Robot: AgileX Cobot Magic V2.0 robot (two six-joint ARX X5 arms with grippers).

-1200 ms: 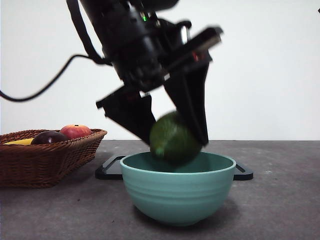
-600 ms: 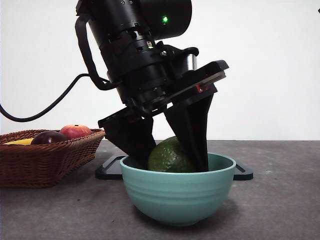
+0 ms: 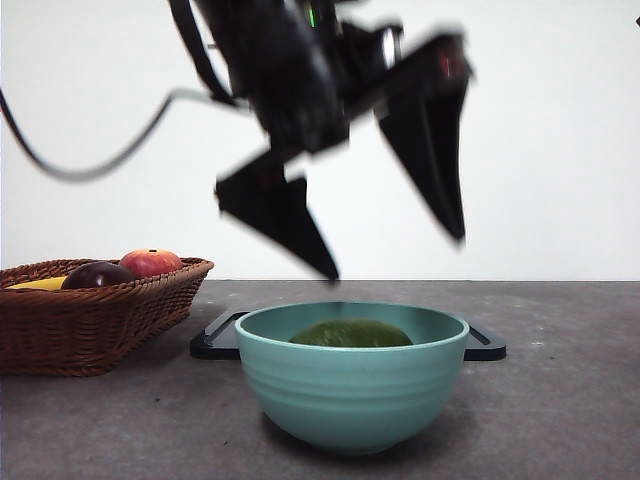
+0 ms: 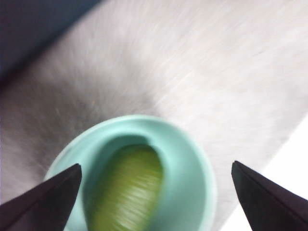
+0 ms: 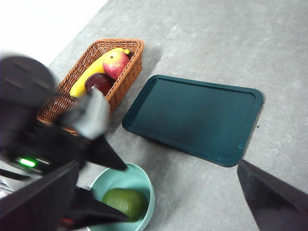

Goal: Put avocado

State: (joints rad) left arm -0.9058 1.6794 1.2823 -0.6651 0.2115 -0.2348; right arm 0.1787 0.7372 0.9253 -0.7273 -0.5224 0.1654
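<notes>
Lighting even and bright; the white backdrop in the front view is nearly washed out. The left gripper (image 3: 395, 250) with its black fingers (image 3: 432, 150) is smeared by motion blur above the pale teal ceramic bowl (image 3: 352, 385), which casts a soft shadow on the grey counter (image 3: 560, 400). Left wrist view streaked throughout. Right wrist view sharp beyond its fingers, blurred near them.

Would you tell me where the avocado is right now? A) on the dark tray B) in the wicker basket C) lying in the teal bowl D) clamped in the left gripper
C: the avocado lies in the teal bowl, with the left gripper open above it.
</notes>
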